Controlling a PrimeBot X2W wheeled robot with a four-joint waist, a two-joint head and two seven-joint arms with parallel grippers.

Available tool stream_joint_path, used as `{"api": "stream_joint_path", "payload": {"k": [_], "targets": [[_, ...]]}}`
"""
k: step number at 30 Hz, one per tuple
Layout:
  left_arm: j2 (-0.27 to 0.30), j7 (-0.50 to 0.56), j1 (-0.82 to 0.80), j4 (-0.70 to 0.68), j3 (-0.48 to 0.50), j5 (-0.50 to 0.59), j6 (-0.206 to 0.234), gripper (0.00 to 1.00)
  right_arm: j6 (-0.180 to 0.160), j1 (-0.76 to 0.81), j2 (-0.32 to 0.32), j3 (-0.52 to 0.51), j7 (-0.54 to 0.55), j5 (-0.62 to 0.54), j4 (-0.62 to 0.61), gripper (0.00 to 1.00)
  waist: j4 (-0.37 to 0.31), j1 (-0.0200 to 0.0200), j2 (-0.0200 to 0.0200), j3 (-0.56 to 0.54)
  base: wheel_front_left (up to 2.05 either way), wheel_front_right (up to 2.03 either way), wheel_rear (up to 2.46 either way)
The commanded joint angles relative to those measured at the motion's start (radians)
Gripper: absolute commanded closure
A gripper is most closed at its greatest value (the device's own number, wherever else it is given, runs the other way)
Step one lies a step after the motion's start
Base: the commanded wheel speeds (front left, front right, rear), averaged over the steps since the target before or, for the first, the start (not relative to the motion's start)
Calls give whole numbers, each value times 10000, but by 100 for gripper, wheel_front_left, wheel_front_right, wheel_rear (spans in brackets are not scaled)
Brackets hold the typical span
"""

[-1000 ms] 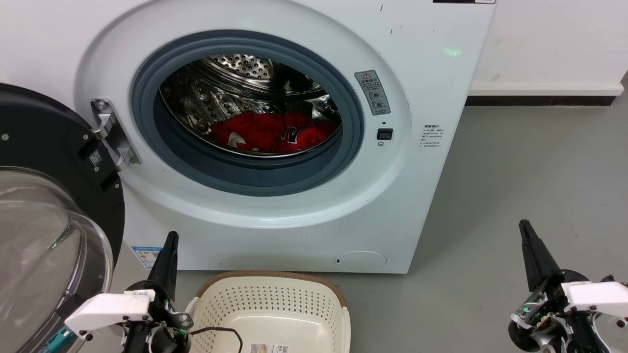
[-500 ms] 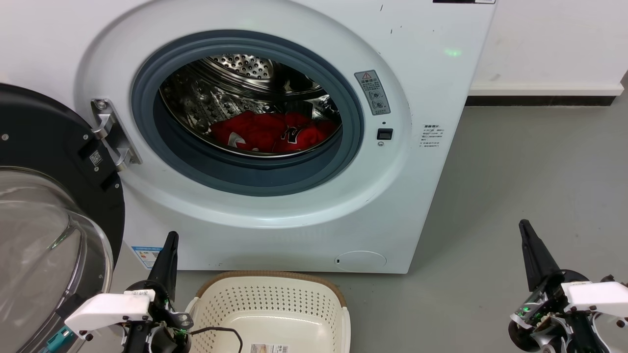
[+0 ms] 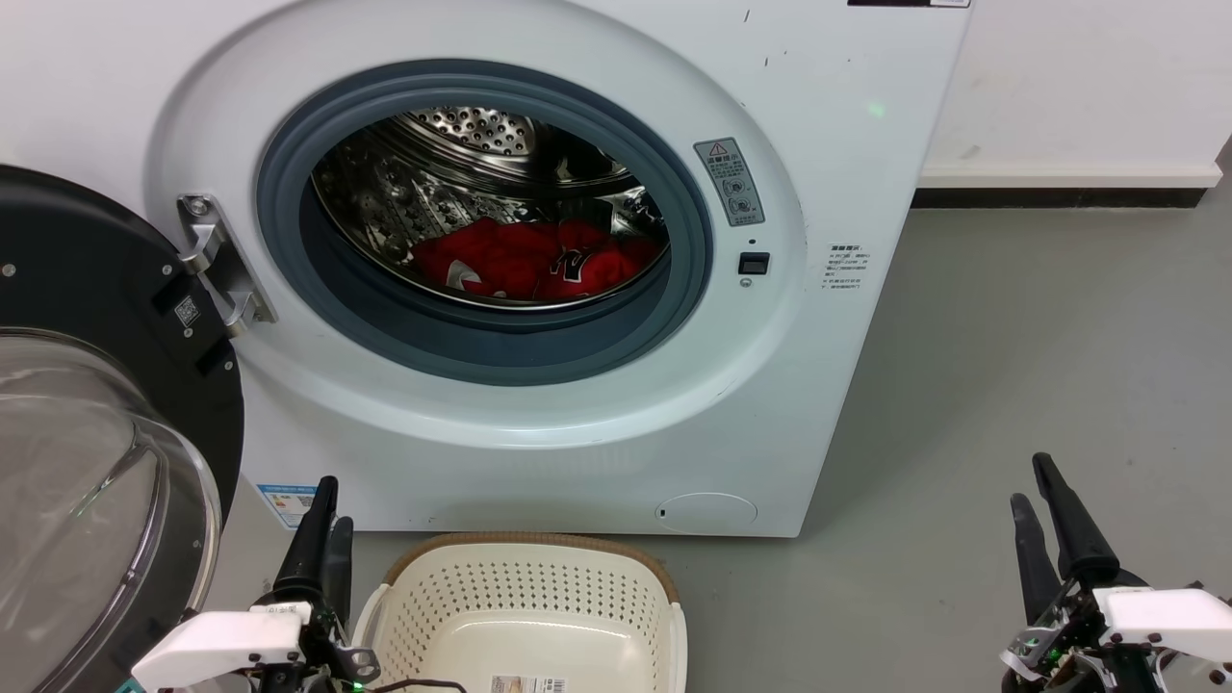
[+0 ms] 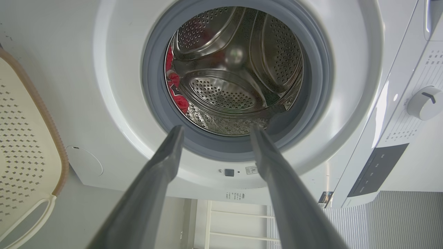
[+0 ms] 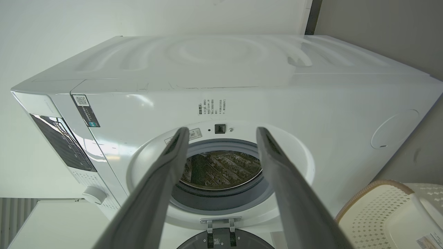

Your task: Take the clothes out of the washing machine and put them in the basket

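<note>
The washing machine (image 3: 847,192) stands with its porthole door (image 3: 96,404) swung wide to the robot's left, so the grey rubber ring (image 3: 289,192) and the steel drum (image 3: 462,144) are fully exposed. The clothes (image 3: 539,258) lie in a red heap at the bottom of the drum, behind the lip of the ring. A patch of black-and-white lettering shows near the middle of the heap. Whether it is one garment or several is hard to tell from this angle.

The basket (image 3: 539,551) sits on the floor (image 3: 1011,337) just in front of the machine, directly below the opening, probably so that anything pulled out has only a short drop. It holds no clothes, only a paper label (image 3: 525,683) on its base.

Both arms hang low and well apart, one on each side of the basket. The left claw (image 3: 329,505) is just beside the basket's rim and the right claw (image 3: 1030,481) is out over bare floor. Each claw has its two fingers spread apart and empty, pointing up toward the machine's front. In both wrist views the fingers frame the drum opening, which suggests the arms are lined up for a reach inside.

Nothing has been taken out yet. The next move likely calls for one arm to rise over the ring and dip into the drum without catching the rubber.
</note>
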Motion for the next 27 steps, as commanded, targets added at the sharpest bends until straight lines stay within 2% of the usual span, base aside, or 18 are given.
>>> {"api": "stream_joint_path", "payload": {"k": [1, 10, 18, 24, 27], "targets": [[19, -107, -48, -202, 37, 129, -11, 0, 0, -39, -14, -26, -93, -108, -147, 0, -3, 0, 0, -3, 0, 0, 0], [21, -515, 45, 16, 485, 1127, -14, 0, 0, -69, -16, -366, -504, -1470, 291, 0, -25, 0, 0, -27, 0, 0, 0], [23, -849, 12, -336, 1105, 2558, 89, 0, 0, -91, -18, -597, -836, -4129, -240, 0, -40, 0, 0, -20, 0, 0, 0], [25, -1076, 65, -1069, 1155, 3747, 342, 0, 0, 20, -18, -481, -1071, -6322, -1153, 0, -46, 0, 0, 11, 0, 0, 0], [25, -1150, 106, -1377, 1108, 4161, 481, 0, 0, 42, -19, -475, -1142, -6903, -1436, 0, -50, 0, 0, 24, 0, 0, 0]]}}
